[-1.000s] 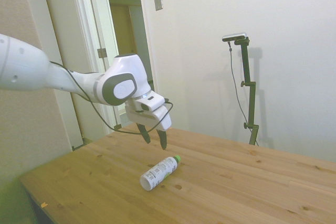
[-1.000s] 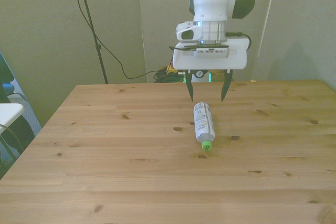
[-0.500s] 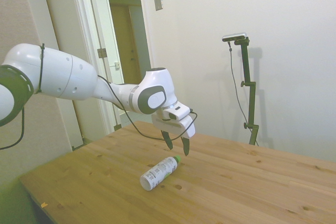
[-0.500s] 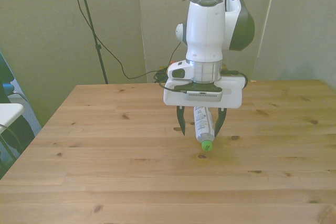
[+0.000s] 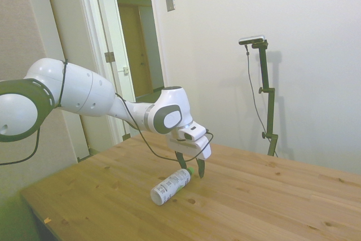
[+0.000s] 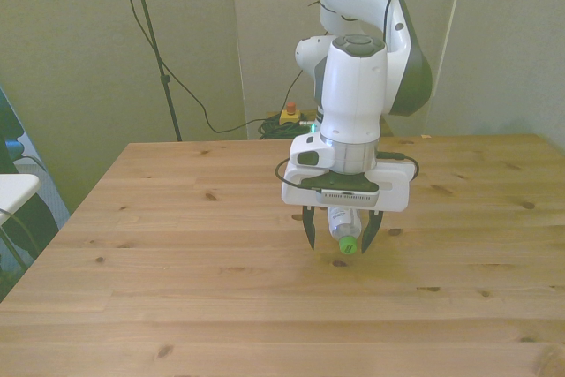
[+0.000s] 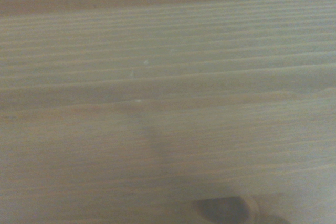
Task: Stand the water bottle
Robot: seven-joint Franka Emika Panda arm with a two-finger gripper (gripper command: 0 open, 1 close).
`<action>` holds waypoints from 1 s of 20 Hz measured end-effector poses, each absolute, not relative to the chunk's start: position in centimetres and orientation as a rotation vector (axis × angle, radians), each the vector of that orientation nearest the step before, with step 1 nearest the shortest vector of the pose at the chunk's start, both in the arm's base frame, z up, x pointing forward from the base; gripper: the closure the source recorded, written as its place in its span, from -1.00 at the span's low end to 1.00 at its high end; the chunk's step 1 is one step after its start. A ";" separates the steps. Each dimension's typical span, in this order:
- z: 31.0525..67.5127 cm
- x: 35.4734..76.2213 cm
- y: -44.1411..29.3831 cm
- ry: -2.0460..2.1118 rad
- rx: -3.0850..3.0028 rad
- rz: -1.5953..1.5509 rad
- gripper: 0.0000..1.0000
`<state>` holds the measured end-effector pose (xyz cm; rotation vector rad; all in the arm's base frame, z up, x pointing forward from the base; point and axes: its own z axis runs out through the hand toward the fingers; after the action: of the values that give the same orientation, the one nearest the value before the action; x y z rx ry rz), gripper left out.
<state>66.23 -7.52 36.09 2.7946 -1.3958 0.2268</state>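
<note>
The white arm had come down and forward within the last second. Its gripper (image 6: 336, 237), which had hung well above the base end of the water bottle (image 5: 170, 186), now sat low over the green cap (image 6: 349, 244) at the other end. The dark fingers (image 6: 309, 228) were spread, one on either side of the cap and neck, and nothing was pinched yet. The bottle itself had not moved: it lay on its side near the middle of the wooden table (image 6: 177, 297), with its cap toward the camera in the front view.

I took this to mean the reach was nearly done and the grasp was about to begin, aimed at the cap end so the bottle could be tipped up onto its base.

The bottle was a small, smooth cylinder of clear plastic wrapped in a white label with green and dark print; being round, it would probably roll if nudged sideways. The table beneath it was pale planked pine with visible grain and dark knots. The wrist view was blurred and seemed to show only wood grain (image 7: 157, 103) and one knot (image 7: 223, 209).
</note>
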 end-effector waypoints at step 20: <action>35.2 65.9 -7.4 -1.454 2.760 0.203 1.00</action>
<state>65.94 -7.39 35.18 2.7597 -1.4537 0.2029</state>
